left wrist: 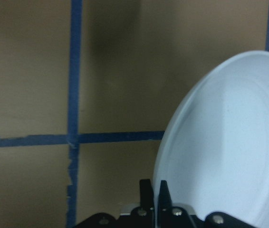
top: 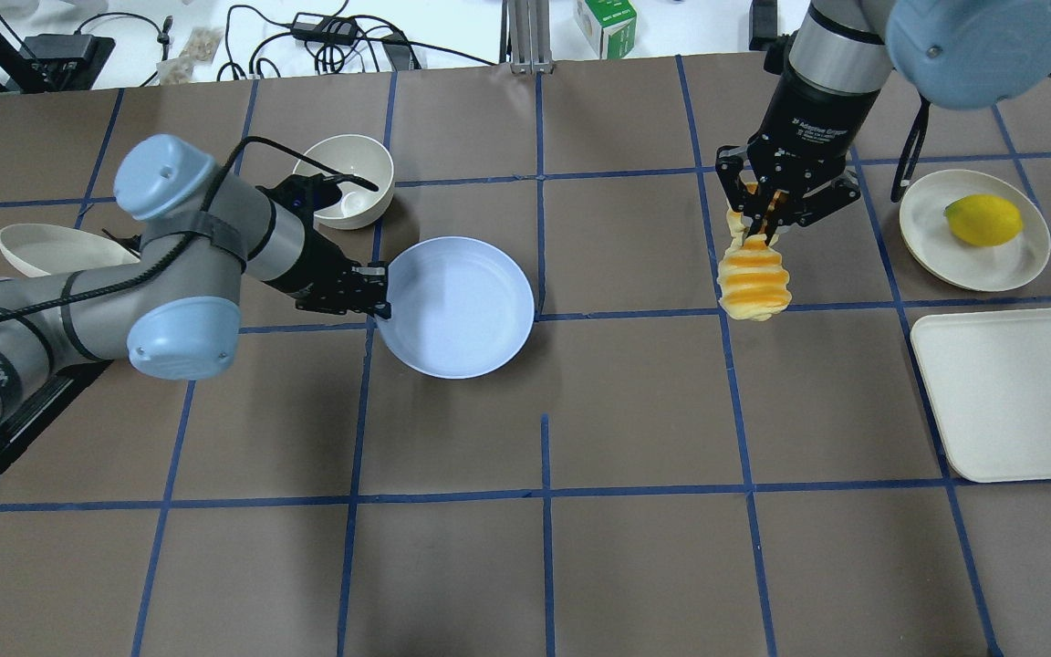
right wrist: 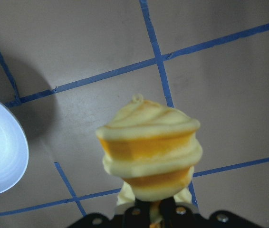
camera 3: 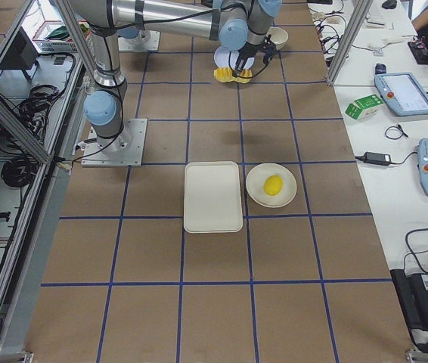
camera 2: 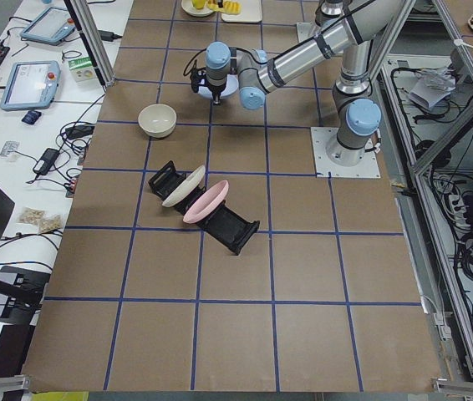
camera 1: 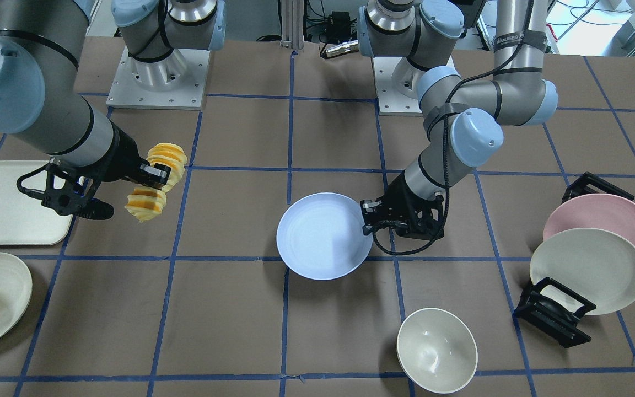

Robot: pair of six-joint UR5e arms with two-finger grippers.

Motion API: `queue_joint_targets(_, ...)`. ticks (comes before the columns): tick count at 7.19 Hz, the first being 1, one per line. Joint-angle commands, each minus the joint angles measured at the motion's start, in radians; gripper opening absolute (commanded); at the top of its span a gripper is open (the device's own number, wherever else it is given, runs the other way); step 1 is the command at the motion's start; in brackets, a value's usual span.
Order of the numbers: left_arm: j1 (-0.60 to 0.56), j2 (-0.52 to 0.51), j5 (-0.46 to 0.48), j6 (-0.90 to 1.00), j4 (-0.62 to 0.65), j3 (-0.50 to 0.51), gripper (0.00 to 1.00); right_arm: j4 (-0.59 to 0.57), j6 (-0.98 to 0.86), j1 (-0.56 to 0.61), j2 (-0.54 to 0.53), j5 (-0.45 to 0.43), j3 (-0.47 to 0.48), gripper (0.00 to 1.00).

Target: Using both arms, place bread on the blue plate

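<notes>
Brown tabletop [top: 635,411] gridded with blue tape [top: 547,547] faces you. Ridged orange-yellow bread [top: 753,278] hangs clamped in the right gripper [top: 767,224]; the left gripper [top: 382,292] pinches the blue plate [top: 457,306].

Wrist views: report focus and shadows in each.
Left wrist view: dim and soft overall, with a dark shadow patch on the table at the top edge, left of the blue plate. Right wrist view: brighter; the close bread looks slightly soft, and shadow darkens the table beside the plate.
</notes>
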Motion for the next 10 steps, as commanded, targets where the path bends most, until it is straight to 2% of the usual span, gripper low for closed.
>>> queue_joint_targets(1,-0.09,-0.041,-0.033,-0.129,0.118,-0.011,0.0,-0.002,0.001,0.0,-0.003,0.004,0.016,0.0)
queue_joint_targets(3,-0.106,-0.065,-0.02,-0.12,0.131,-0.018,0.0,-0.006,0.058,0.023,-0.002,0.013,0.024,0.0)
queue_joint_targets(5,-0.114,-0.093,-0.01,-0.129,0.131,-0.02,0.0,-0.081,0.084,0.101,0.029,0.004,0.022,0.0)
queue_joint_targets(6,-0.114,-0.1,0.025,-0.126,0.129,-0.02,0.26,-0.106,0.084,0.127,0.05,0.004,0.021,0.0)
queue_joint_targets(7,-0.111,-0.087,0.065,-0.111,0.131,-0.017,0.99,-0.119,0.084,0.136,0.066,0.012,0.022,0.0)
queue_joint_targets(8,-0.096,-0.049,0.148,-0.094,0.128,-0.002,1.0,-0.121,0.081,0.141,0.074,0.012,0.022,0.0)
queue_joint_targets(9,-0.044,0.008,0.23,-0.033,0.069,0.027,1.0,-0.123,0.078,0.156,0.092,0.013,0.022,0.0)
queue_joint_targets(10,0.028,0.08,0.25,0.04,-0.16,0.095,1.0,-0.193,0.085,0.205,0.119,0.013,0.022,0.0)
